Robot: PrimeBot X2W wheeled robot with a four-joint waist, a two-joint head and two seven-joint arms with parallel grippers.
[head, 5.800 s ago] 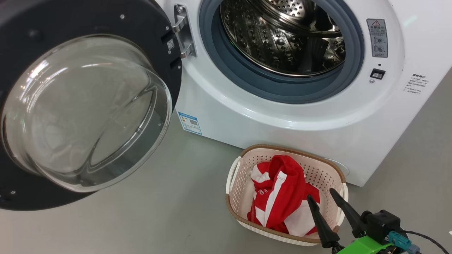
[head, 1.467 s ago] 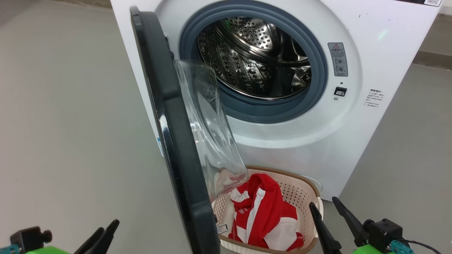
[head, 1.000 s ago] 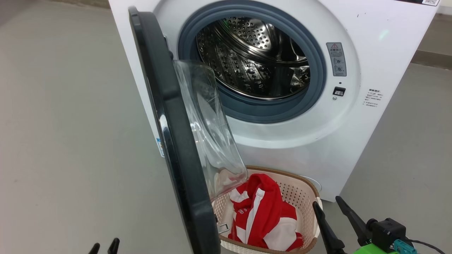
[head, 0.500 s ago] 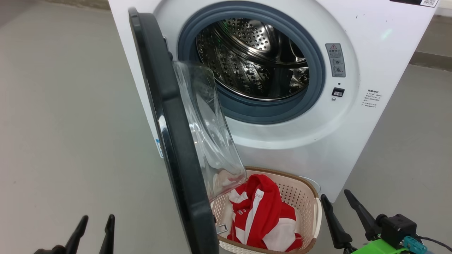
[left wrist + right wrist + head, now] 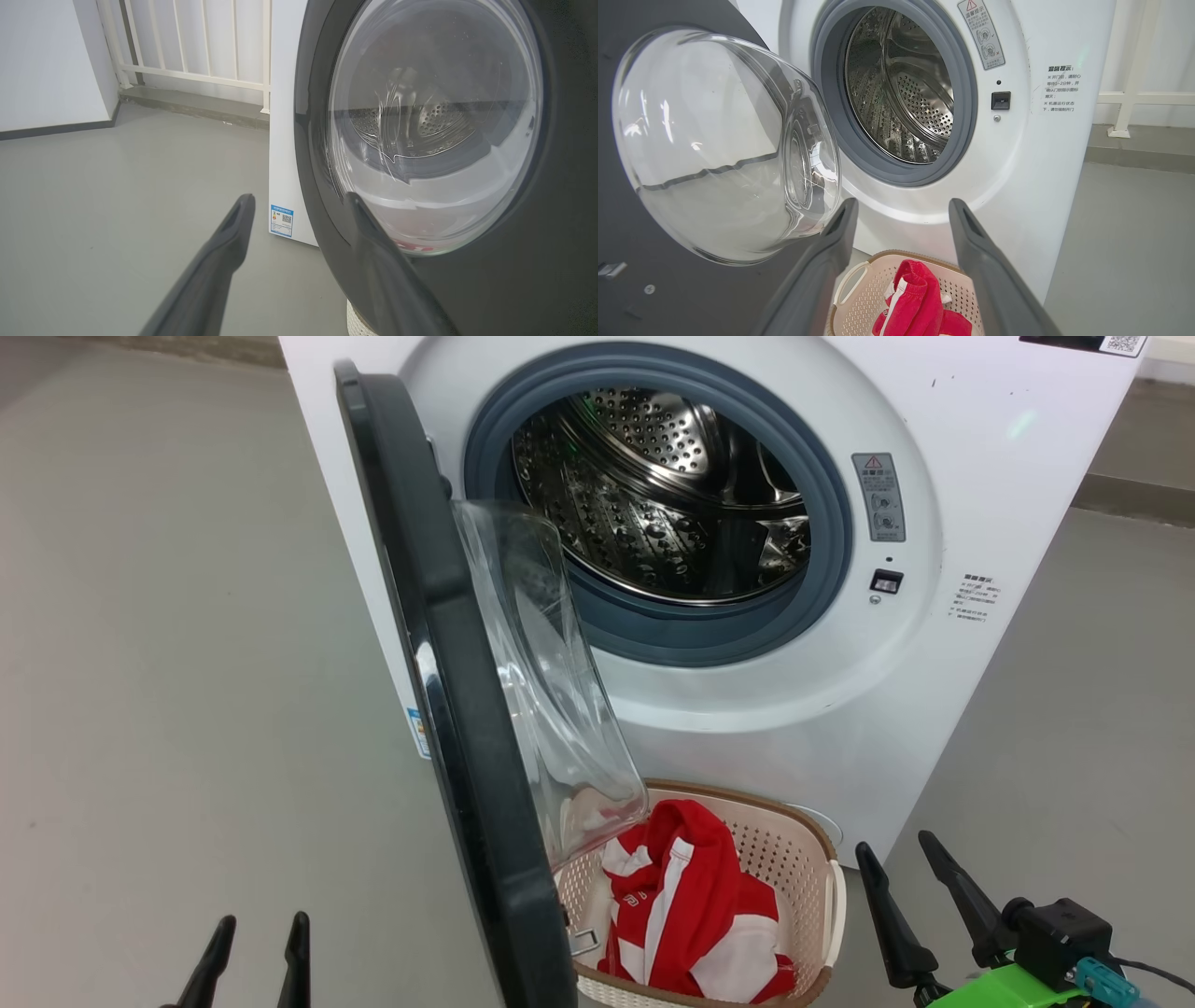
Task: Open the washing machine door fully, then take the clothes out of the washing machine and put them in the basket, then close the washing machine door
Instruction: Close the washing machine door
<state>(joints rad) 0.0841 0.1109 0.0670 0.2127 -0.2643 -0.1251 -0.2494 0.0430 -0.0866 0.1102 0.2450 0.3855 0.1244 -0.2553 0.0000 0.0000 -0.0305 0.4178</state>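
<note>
The white washing machine (image 5: pixel 747 728) stands with its steel drum (image 5: pixel 653 495) bare inside. The washing machine door (image 5: pixel 439 644) stands about half open, edge-on in the head view, its glass bowl (image 5: pixel 714 149) facing the mouth. On the floor below the mouth, the cream basket (image 5: pixel 805 840) holds the red and white clothes (image 5: pixel 686 905). My left gripper (image 5: pixel 263 924) is open, low on the door's outer side; in the left wrist view its right finger (image 5: pixel 373 233) overlaps the black rim (image 5: pixel 308 140). Beside the basket's right end, my right gripper (image 5: pixel 892 845) is open and holds nothing.
Grey floor (image 5: pixel 168 663) spreads to the left and right of the machine. A white railing (image 5: pixel 196 46) and a white wall (image 5: pixel 46 60) stand behind it. A blue sticker (image 5: pixel 281 220) marks the machine's lower left corner. The door's bottom edge hangs over the basket's left end.
The door swung from wide open to half open several seconds ago and has stayed there. Over the last second my left gripper moved down and my right gripper drifted right.
</note>
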